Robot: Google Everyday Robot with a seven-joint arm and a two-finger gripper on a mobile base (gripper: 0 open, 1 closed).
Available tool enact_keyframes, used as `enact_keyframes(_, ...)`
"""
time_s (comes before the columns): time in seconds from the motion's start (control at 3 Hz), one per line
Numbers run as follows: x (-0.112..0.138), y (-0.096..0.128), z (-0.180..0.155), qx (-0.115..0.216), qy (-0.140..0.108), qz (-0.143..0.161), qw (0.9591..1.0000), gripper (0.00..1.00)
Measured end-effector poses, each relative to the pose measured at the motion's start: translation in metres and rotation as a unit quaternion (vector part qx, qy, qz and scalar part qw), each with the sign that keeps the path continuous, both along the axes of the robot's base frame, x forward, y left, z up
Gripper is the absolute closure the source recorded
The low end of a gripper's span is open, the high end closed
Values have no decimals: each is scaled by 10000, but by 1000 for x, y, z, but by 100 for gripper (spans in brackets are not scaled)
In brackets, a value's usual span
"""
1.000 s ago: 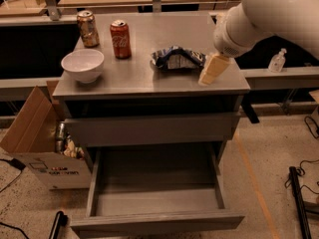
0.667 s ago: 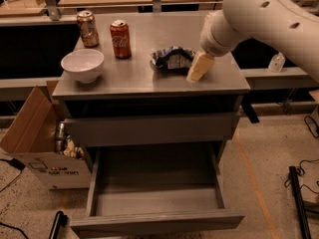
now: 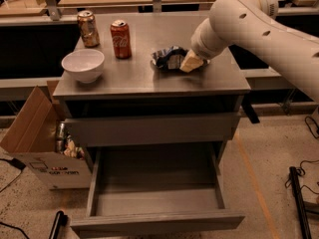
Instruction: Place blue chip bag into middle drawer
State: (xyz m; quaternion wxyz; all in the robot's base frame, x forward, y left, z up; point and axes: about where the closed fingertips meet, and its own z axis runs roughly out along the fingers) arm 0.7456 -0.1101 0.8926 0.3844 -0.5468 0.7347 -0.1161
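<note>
Grey cabinet (image 3: 149,81), speckled floor (image 3: 271,183), cardboard box (image 3: 25,128) left

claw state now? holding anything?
Claw: down on the cabinet top, against the right edge of the blue chip bag; open, closed or gripping cannot be told.

The blue chip bag (image 3: 167,59) is dark blue with white and silver patches. The pale tan gripper (image 3: 192,62) sits at its right edge, below a cream arm (image 3: 259,24) dotted with dark holes. The middle drawer (image 3: 154,219) is plain grey. The soda can (image 3: 120,39) is red with white script, the bowl (image 3: 83,65) white, the cardboard box (image 3: 27,128) brown, and the floor (image 3: 269,153) speckled beige with an orange stripe.
</note>
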Motion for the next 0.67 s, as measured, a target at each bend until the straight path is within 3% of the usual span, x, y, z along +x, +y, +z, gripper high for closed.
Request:
enact_keyframes(0.33, -8, 11, 4, 474, -163, 166, 9986, 70)
enact_keyframes(0.67, -28, 13, 34, 968, -610, 390, 9927, 92)
